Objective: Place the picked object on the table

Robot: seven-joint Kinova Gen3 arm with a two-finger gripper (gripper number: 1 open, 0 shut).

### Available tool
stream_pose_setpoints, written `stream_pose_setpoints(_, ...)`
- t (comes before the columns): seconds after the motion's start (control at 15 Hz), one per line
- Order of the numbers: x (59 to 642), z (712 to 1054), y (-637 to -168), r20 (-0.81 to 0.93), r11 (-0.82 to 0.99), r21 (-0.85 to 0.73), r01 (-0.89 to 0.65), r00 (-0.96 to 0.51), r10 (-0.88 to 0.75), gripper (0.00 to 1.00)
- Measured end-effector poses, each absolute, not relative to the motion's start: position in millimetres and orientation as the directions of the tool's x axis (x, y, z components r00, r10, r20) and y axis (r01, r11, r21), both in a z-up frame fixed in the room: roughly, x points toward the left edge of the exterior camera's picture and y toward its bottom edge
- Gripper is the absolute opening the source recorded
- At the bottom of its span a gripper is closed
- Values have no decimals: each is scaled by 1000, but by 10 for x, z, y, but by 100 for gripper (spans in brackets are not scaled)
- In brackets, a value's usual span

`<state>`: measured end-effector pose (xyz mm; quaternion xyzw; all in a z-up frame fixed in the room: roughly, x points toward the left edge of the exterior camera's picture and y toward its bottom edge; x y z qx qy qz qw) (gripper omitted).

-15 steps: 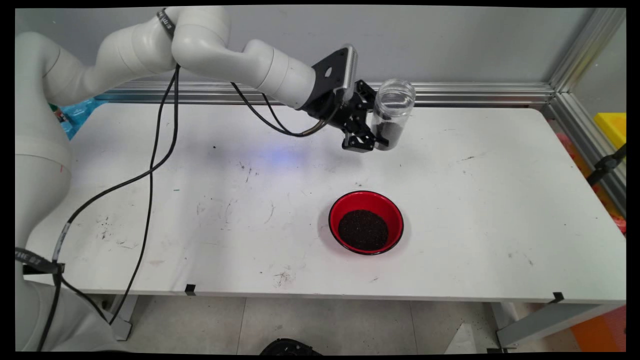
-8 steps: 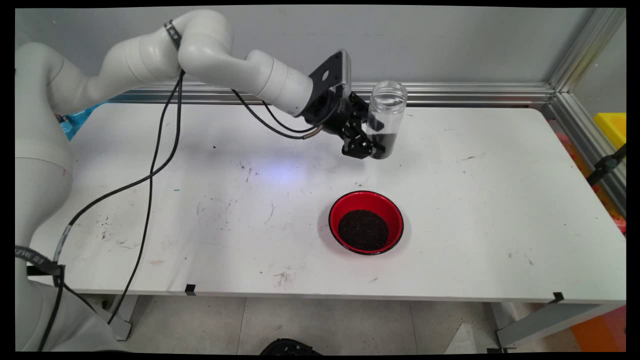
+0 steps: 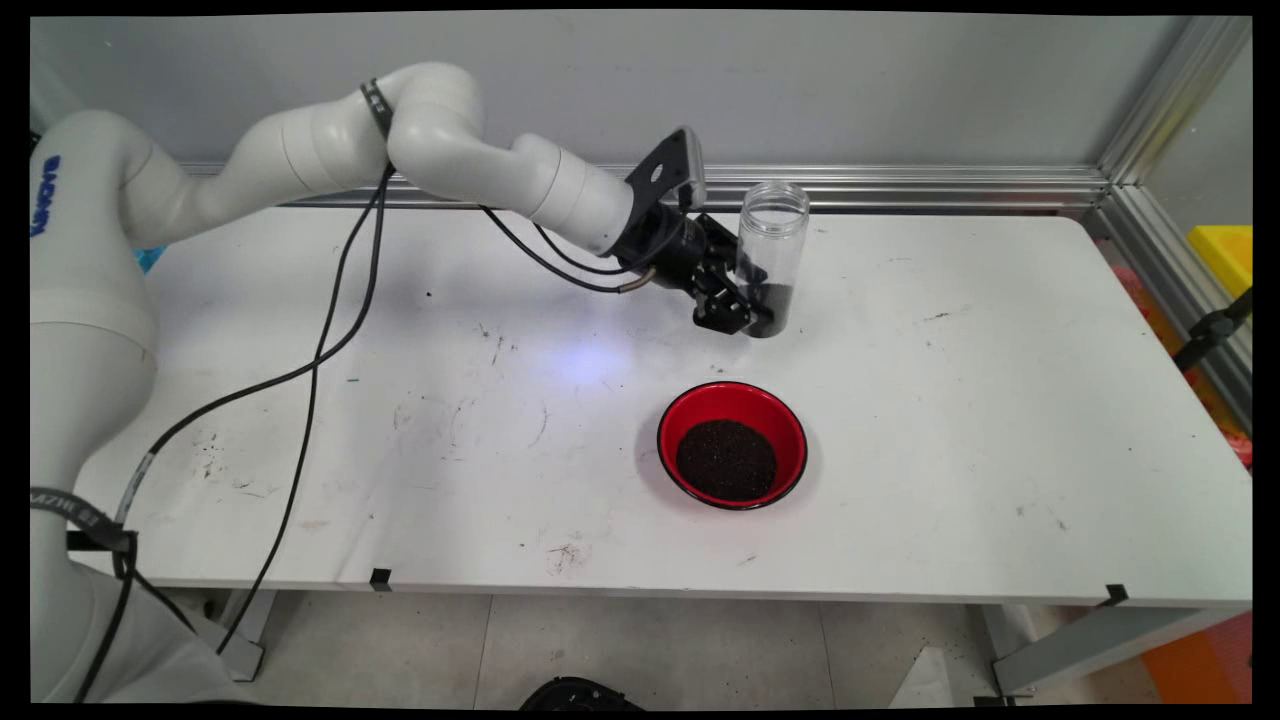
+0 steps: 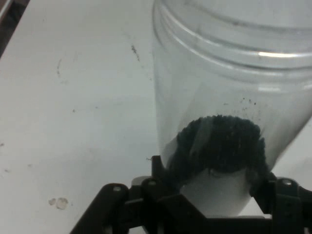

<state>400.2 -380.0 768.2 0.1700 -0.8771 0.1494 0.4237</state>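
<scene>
The table (image 3: 950,420) lies bare to the right of the jar (image 3: 770,262) and along its near right side, with wide room to pass. Near of the jar stands the red bowl (image 3: 732,444) of dark grains, the only thing on that side. Left of the jar, the arm (image 3: 480,170) and its hanging cables (image 3: 310,360) cross the table. A rail (image 3: 950,185) bounds the far edge.
</scene>
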Motion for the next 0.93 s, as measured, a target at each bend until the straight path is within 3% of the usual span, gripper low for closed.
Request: stream_pose_setpoints(0.93,4046,7249,-3926,789,899,-82,-430,-580,-205,0)
